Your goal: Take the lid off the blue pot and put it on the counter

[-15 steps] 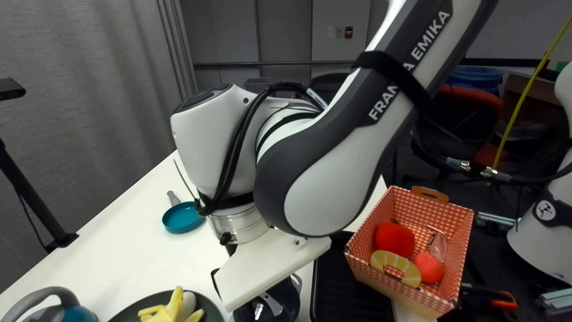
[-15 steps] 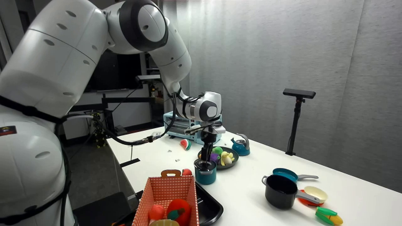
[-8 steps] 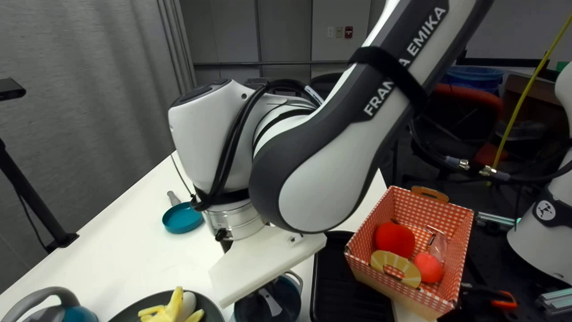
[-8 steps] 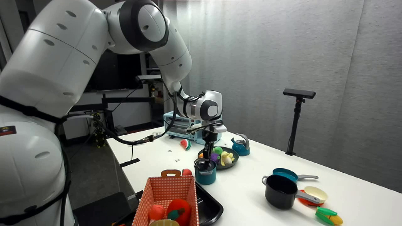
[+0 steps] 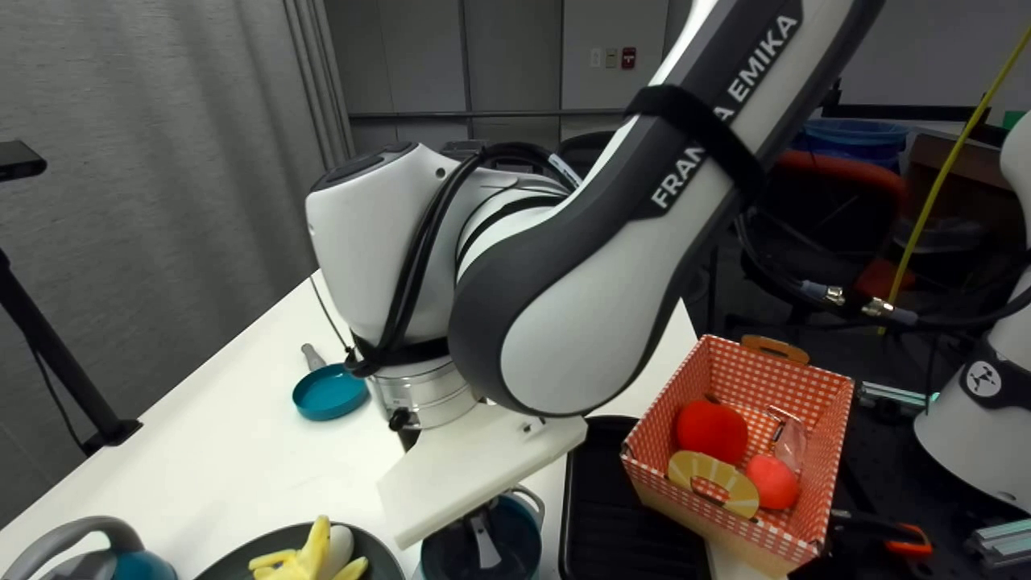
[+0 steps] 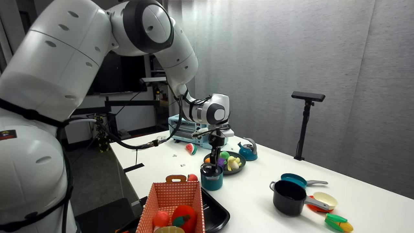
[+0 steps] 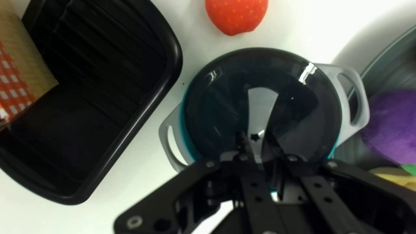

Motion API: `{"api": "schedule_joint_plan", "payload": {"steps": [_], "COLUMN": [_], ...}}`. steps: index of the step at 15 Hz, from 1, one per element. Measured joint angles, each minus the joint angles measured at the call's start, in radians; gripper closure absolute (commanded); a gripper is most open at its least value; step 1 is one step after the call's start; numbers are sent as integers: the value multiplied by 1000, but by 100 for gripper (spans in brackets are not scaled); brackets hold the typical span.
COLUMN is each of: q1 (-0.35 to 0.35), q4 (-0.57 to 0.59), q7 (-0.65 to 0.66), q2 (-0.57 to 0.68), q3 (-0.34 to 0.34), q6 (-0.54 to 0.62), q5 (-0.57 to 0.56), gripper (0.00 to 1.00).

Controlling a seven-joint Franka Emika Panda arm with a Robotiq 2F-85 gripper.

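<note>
Your lid (image 7: 211,104), dark and see-through, lies over the mouth of the blue pot (image 6: 212,183), directly beneath your claw (image 7: 257,143). You have the claw closed on the narrow part of the lid's grey handle (image 7: 261,104), pinching it from both sides; whether the lid sits flush on the rim, you cannot tell from these views. The pot stands upright on the white bench (image 6: 252,204), its grey loops (image 7: 363,107) reaching out to either side of your claw in the wrist view. Left of the claw there, just beside the pot, you have the black tray (image 7: 74,130), and past it the red checkered basket (image 5: 813,395) holding red toys (image 5: 711,432). Ahead of the claw, toward the top of that view, sits a speckled red strawberry (image 7: 237,14). To the claw's right, close to the pot, is the dark grey pan (image 7: 399,65) bearing a purple toy (image 7: 395,126). In an exterior view, your teal kettle (image 6: 248,152) stands right of the claw beyond the pan, the light-blue toaster oven (image 6: 182,127) behind the claw, and, well apart to its right, the black pot (image 6: 288,202) partly hides the teal dish (image 6: 296,178).
</note>
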Motion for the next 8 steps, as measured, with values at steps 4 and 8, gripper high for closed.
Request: {"api": "schedule_joint_plan", "payload": {"steps": [4, 8], "q1": [8, 34], "q4": [-2, -4], "q7": [2, 28], "q2": [-16, -64], "q3": [-2, -13], "q6": [-1, -12], "q5": [0, -11], "gripper": [96, 96]}}
